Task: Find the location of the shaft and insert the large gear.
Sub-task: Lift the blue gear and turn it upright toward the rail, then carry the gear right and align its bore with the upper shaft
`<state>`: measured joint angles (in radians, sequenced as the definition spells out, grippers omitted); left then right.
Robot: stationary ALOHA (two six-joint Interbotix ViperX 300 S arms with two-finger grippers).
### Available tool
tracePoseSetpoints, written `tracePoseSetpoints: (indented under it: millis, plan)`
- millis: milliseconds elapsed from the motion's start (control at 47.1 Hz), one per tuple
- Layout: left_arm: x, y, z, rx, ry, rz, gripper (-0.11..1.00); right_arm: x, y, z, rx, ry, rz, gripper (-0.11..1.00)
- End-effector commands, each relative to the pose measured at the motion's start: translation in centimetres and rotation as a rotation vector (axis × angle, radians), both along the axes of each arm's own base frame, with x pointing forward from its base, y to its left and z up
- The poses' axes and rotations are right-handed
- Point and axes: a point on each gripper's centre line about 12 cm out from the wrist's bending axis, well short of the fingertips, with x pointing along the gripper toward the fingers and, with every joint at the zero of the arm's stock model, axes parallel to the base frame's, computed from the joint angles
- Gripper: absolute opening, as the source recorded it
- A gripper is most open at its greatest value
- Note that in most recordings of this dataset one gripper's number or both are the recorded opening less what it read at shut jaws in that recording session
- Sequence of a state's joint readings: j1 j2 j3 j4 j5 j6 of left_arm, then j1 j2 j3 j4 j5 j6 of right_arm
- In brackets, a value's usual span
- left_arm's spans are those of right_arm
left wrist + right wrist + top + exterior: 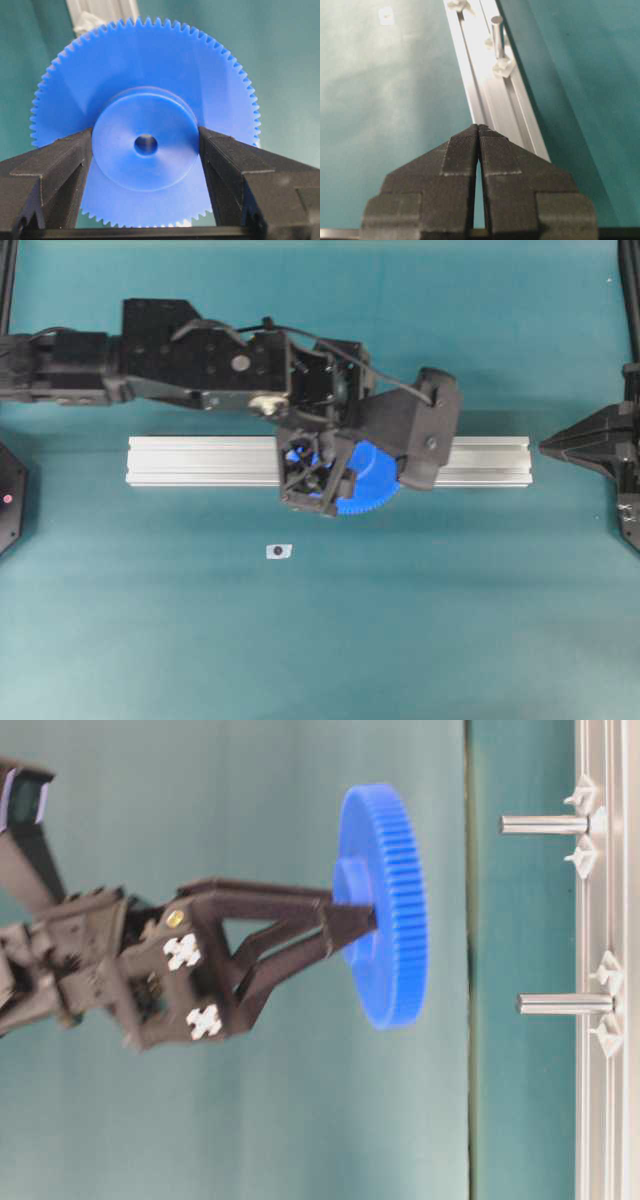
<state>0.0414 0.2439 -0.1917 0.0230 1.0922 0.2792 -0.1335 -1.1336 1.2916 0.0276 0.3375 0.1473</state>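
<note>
Overhead, the left gripper (330, 475) gripped the large gear (365, 480) by its hub above the aluminium rail (200, 461).
Right gripper (479, 131) sat closed near the rail's end; a bore off-centre from the shaft (565, 1004) risked jamming.

text: none legible | labels/brands/nos.: none | tag (278, 551) on mat: dark dot only, no chars

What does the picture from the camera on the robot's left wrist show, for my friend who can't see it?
A big blue gear with tiny teeth fills the picture, held by its round middle hub between the two black fingers of the left end effector. A small hole sits in the hub's centre. Behind it are teal table and a bit of silver rail.
</note>
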Motion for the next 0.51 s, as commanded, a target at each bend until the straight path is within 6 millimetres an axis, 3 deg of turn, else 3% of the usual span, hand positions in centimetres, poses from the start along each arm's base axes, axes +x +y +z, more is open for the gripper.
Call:
tracePoseSetpoints:
  millis: [0,488]
  plan:
    - [0.4,0.4,2.1,0.007,-0.063,0.005,0.71,0.2,-0.1,0.6,0.001,-0.019,-0.006,0.02]
    - [2.4,1.6,-0.1,0.010,-0.039,0.022,0.71,0.1,-0.1,0.6,0.002,-0.022,-0.007,0.02]
